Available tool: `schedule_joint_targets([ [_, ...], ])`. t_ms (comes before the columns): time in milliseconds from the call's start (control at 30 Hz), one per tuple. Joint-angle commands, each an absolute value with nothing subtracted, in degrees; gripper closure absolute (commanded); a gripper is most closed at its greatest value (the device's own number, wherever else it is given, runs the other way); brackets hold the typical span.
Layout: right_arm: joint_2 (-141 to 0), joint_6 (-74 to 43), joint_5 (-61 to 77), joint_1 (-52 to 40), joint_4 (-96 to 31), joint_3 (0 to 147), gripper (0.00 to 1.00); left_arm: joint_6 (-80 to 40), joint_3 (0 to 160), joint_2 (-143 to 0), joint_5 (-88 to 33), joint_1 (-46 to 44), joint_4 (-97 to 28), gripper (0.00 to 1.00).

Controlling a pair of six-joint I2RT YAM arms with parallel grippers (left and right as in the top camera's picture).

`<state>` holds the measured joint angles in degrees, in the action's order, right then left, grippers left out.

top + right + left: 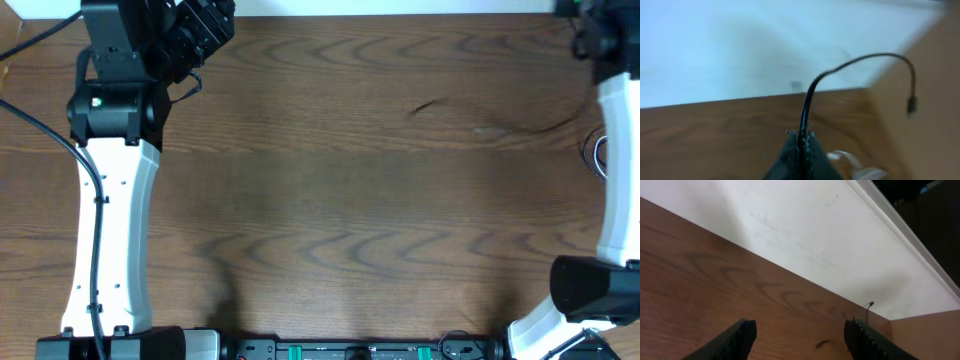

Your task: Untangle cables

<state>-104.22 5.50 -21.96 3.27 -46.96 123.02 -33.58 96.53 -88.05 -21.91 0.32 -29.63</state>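
Note:
In the right wrist view my right gripper (802, 136) is shut on the black cable (840, 67). The cable rises from the jaws and arcs right, ending in a small dangling plug (911, 105). A piece of the white cable (849, 159) shows just right of the fingers. In the overhead view a pale loop of cable (598, 152) shows beside the right arm (620, 160) at the table's right edge. My left gripper (802, 329) is open with nothing between its fingers, near the far left corner (205, 30).
The brown wood table (350, 200) ends at a white wall along its far edge (805, 235). A thin black cable tip (869, 305) shows at the table's far corner. The end of the black cable shows right of centre.

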Motion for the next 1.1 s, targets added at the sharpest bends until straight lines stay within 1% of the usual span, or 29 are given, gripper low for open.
schedule_joint_targets([
  [0,-106.9,8.0,-33.1,6.7,-46.9,123.0,0.99,-32.6,97.7,-88.4,-20.9,0.6,-29.6,0.39],
  [167,-110.9,7.3,-32.0,11.2,-49.3,123.0,0.99,-32.6,97.7,-88.4,-20.9,0.6,-29.5,0.39],
  [200,-111.8,7.2,-32.0,11.7,-50.0,123.0,0.95,-32.6,97.7,-88.4,-20.9,0.6,-29.6,0.39],
  [233,-112.8,6.3,-32.0,12.1,-50.7,123.0,0.81,-32.6,97.7,-88.4,-20.9,0.6,-29.6,0.39],
  [267,-113.8,5.7,-32.0,12.4,-51.6,123.0,0.42,-32.6,97.7,-88.4,-20.9,0.6,-29.6,0.39],
  [300,-114.5,4.3,-32.0,12.5,-52.4,123.0,0.16,-32.6,97.7,-88.4,-20.9,0.6,-29.6,0.39],
  [333,-115.0,3.2,-32.0,12.6,-53.2,123.0,0.01,-32.6,97.7,-88.4,-20.9,0.6,-29.6,0.39],
  [400,-115.4,0.3,-31.4,12.5,-54.9,123.0,0.01,-32.6,97.7,-88.4,-20.9,0.6,-29.6,0.39],
  [500,-114.9,-1.8,-26.7,12.3,-56.8,123.0,0.01,-32.5,97.7,-88.4,-20.9,0.6,-29.6,0.39],
  [700,-112.7,-3.6,-12.4,12.3,-61.2,123.0,0.01,-29.9,97.7,-88.4,-20.9,0.6,-29.8,0.39],
  [800,-112.1,-2.0,-1.0,12.3,-62.3,123.0,0.01,-27.7,97.7,-88.4,-20.9,0.6,-30.0,0.39],
  [900,-112.9,2.6,15.2,11.9,-63.3,122.9,0.01,-24.9,97.7,-88.4,-20.9,0.6,-30.4,0.39],
  [933,-113.7,4.2,19.2,11.5,-63.5,122.9,0.04,-24.2,97.7,-88.4,-20.9,0.6,-30.7,0.39],
  [967,-114.7,5.0,21.0,10.9,-63.5,122.9,0.19,-23.4,97.7,-88.4,-20.9,0.6,-31.1,0.39],
  [1000,-115.7,5.0,21.4,10.2,-63.4,122.9,0.27,-22.6,97.7,-88.4,-20.9,0.6,-31.6,0.39],
  [1033,-117.1,5.0,21.4,9.3,-63.3,122.9,0.37,-22.3,97.7,-88.5,-20.8,0.6,-32.0,0.39],
  [1067,-118.4,5.0,21.4,8.6,-63.1,122.9,0.51,-22.3,97.7,-88.5,-20.2,0.6,-32.6,0.39],
])
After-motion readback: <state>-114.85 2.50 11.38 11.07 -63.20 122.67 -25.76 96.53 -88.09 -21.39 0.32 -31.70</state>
